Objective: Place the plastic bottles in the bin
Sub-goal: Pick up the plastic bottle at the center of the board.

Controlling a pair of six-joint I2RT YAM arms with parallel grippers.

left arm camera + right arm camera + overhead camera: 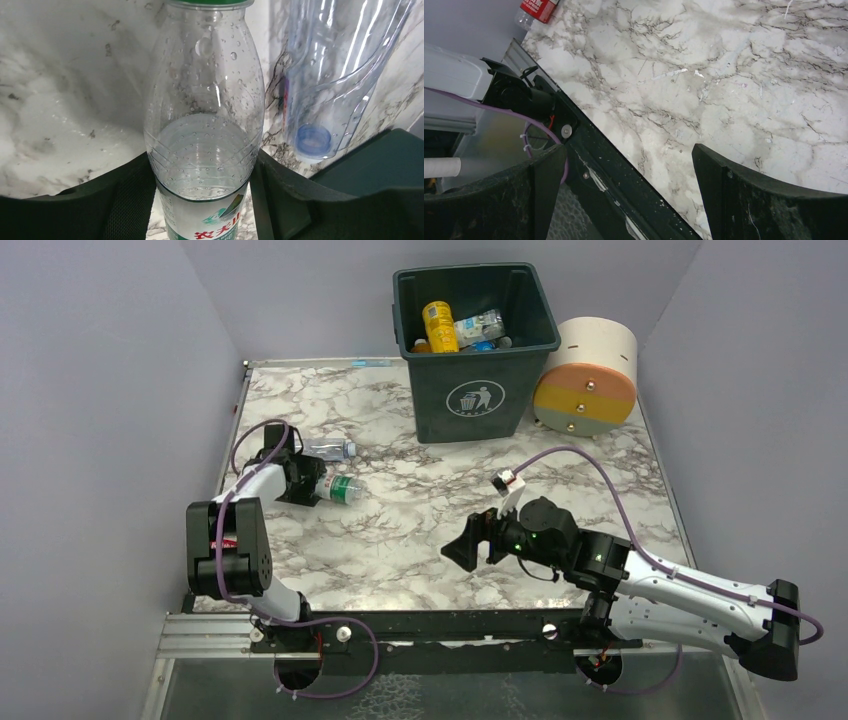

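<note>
Left arm is stretched low along the left side of the tabletop [400, 530], its claw [312, 484] down at a green-labelled bottle [202, 100] lying on its side. That bottle sits right between the two fingers [120, 200], one on each flank, and they're pinching it. A blue-capped clear bottle [330, 75] lies just beside. Right arm reaches across the near edge, right claw [626, 155] spread wide, nothing in it. The bin [470, 400] stands at the far edge, a yellow can [438, 325] inside.
</note>
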